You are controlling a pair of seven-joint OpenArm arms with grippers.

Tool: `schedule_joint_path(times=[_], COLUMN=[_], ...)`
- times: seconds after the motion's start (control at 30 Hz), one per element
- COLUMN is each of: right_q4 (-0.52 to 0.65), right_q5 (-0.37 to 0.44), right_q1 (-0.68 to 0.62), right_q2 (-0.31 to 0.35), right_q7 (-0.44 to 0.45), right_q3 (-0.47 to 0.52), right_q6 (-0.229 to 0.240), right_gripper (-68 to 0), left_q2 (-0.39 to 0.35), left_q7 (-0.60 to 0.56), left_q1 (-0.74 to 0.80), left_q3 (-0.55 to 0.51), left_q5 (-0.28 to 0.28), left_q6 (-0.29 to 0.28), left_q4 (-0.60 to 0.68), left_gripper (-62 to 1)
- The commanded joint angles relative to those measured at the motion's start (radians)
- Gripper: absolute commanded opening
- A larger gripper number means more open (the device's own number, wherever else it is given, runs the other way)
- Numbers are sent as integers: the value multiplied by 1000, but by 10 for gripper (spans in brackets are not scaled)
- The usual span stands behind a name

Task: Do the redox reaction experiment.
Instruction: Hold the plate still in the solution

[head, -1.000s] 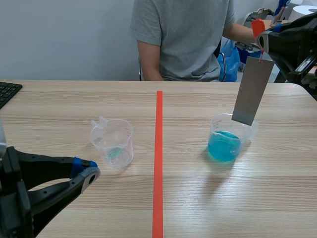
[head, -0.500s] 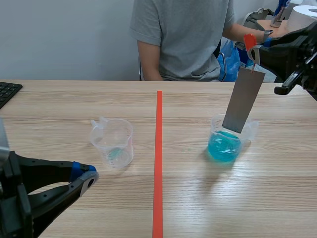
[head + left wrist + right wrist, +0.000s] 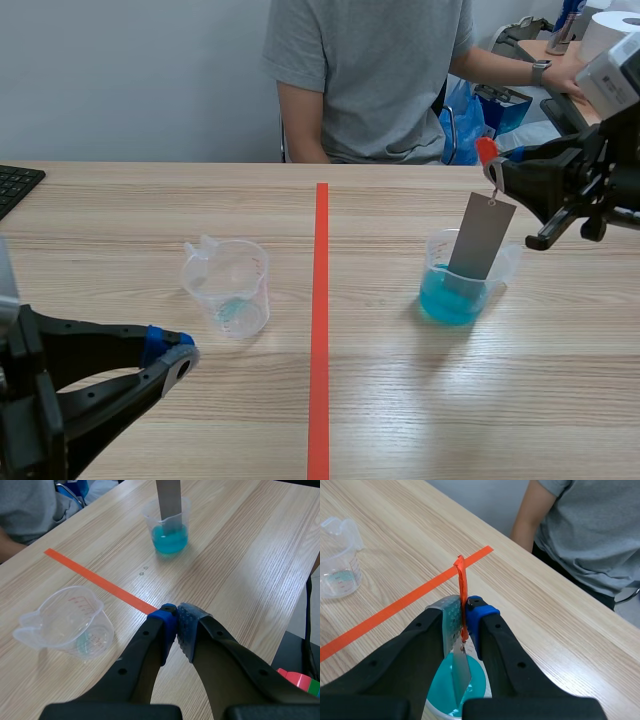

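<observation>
Both grippers closed: the left gripper (image 3: 175, 352) on nothing, the right gripper (image 3: 497, 172) on an orange strip (image 3: 461, 577).
The left arm (image 3: 70, 385) comes into the scene view at 8 o'clock and lies low, its gripper pointing toward 3 o'clock with the fingertips pressed together. The right arm (image 3: 590, 165) enters at 2 o'clock and is held higher, its gripper pointing toward 9 o'clock. Its pads (image 3: 451, 615) clamp the orange strip, whose end sticks out past the fingertips.
</observation>
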Motion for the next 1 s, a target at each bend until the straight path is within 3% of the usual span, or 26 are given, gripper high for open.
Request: schedule_joint_path(times=[0.0,0.2,0.97], right_q4=[-5,-47,-51], right_q5=[-8,-40,-39], right_q1=[15,14,14], right_q2=[16,16,16], right_q7=[30,69,77], right_q3=[-2,-4,-4], right_q6=[7,7,7], right_gripper=[-664,-664,-664], left_q2=[7,7,7], left_q7=[-14,-14,-11], left_q1=[3,3,3], left_q3=[4,4,4], left_q5=[-8,-8,-8], left_q6=[1,1,1], left_q4=[15,15,15], left_gripper=[-575,-575,-575])
